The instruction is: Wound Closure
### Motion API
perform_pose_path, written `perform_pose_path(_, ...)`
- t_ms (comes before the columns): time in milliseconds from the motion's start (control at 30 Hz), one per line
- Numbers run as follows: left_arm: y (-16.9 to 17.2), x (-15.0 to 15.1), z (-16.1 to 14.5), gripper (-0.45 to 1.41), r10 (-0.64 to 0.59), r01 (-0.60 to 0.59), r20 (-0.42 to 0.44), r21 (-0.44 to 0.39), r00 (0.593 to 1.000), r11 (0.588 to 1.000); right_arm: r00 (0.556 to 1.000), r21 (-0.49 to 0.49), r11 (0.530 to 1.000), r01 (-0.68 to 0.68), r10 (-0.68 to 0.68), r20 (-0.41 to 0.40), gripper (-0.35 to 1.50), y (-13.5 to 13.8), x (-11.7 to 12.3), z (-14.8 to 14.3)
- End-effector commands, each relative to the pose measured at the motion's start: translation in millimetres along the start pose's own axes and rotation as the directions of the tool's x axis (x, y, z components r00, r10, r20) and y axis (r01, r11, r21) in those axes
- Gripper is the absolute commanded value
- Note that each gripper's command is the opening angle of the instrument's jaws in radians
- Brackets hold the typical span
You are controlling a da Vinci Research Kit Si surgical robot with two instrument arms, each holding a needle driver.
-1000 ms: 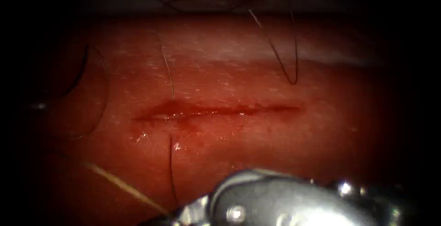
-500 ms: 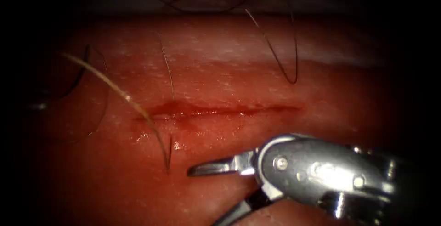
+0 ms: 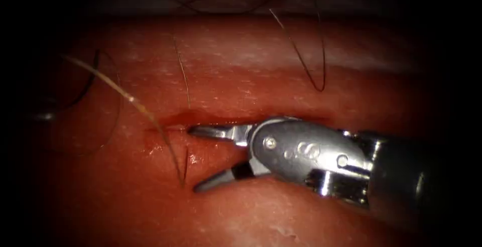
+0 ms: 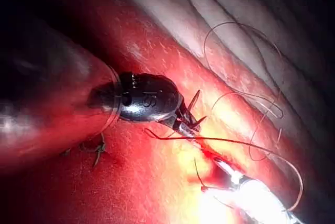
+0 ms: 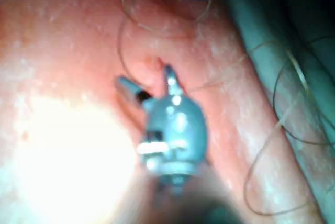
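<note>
Endoscope view: right claw [image 3: 193, 159] comes in from the right, jaws spread wide and gripping nothing; upper jaw lies along the cut [image 3: 170, 121], lower jaw points down-left over the tissue [image 3: 241, 66]. Cut is a thin horizontal slit, wet and glossy with red fluid [image 3: 155, 149] at its left end. A pale thread [image 3: 135, 104] crosses the cut's left end in a long diagonal, just beside the jaw tips. Dark thread loops [image 3: 306, 66] lie on the far tissue, well apart from the claw. A thin thread loop lies left of the cut. Needle shows as a dark curve at the far left. Half a second ago the claw sat lower, below the cut; it has risen onto the cut line and moved left.

Left wrist view: left claw [image 4: 194, 113] hangs over the tissue [image 4: 136, 182], rounded dark metal wrist, small jaws closed on the dark curved needle. Thin thread [image 4: 235, 141] runs just past its tips. Right claw [image 4: 222, 174] glares nearby.

Right wrist view: right claw [image 5: 146, 84] released, jaws in a V over grainy pink tissue [image 5: 63, 51]; thread curls [image 5: 272, 135] to one side.
</note>
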Motion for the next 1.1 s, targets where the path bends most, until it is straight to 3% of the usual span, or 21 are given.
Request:
perform_pose_path(33, -0.3, -0.5, 0.6, -0.35, 0.000, 0.000, -0.001, -0.001, 1.000, 1.000, 1.000, 0.005, 1.000, 0.007, -0.007, -0.005, 1.16, 0.3, -0.9, 1.3)
perform_pose_path(133, -0.4, -0.5, 0.6, -0.35, 0.000, 0.000, -0.001, -0.002, 1.000, 1.000, 1.000, 0.047, 0.999, 0.020, -0.021, 0.011, 1.08, -0.3, -2.0, 2.1)
perform_pose_path(300, -0.4, -0.5, 0.6, -0.35, 0.001, -0.001, -0.001, -0.002, 1.000, 1.000, 1.000, 0.088, 0.996, 0.021, -0.022, 0.009, 0.94, -0.8, -1.8, 2.7)
perform_pose_path(367, -0.4, -0.5, 0.6, -0.35, 0.001, -0.001, -0.001, -0.002, 1.000, 1.000, 1.000, 0.121, 0.992, 0.022, -0.023, 0.005, 0.34, -1.1, -1.6, 2.9)
perform_pose_path(400, -0.4, -0.5, 0.6, -0.35, 0.001, -0.001, -0.001, -0.002, 1.000, 1.000, 1.000, 0.144, 0.989, 0.029, -0.030, 0.008, -0.33, -1.1, -1.5, 2.8)
perform_pose_path(533, -0.4, -0.5, 0.5, -0.35, 0.001, -0.001, -0.001, -0.003, 1.000, 1.000, 0.998, 0.154, 0.987, 0.037, -0.046, 0.052, -0.35, -1.1, -0.9, 2.2)
perform_pose_path(700, -0.4, -0.5, 0.5, -0.35, 0.001, -0.001, -0.001, -0.003, 1.000, 1.000, 0.995, 0.270, 0.963, 0.020, -0.046, 0.090, -0.35, -3.4, 1.0, 1.2)
perform_pose_path(800, -0.5, -0.5, 0.5, -0.35, 0.001, -0.001, -0.001, -0.003, 1.000, 1.000, 0.995, 0.383, 0.923, 0.024, -0.061, 0.082, -0.35, -6.0, 3.6, 0.8)
perform_pose_path(1100, -0.5, -0.5, 0.4, -0.35, 0.001, -0.001, -0.001, -0.005, 1.000, 1.000, 0.989, 0.545, 0.838, 0.044, -0.114, 0.095, -0.35, -12.3, 9.8, 1.0)
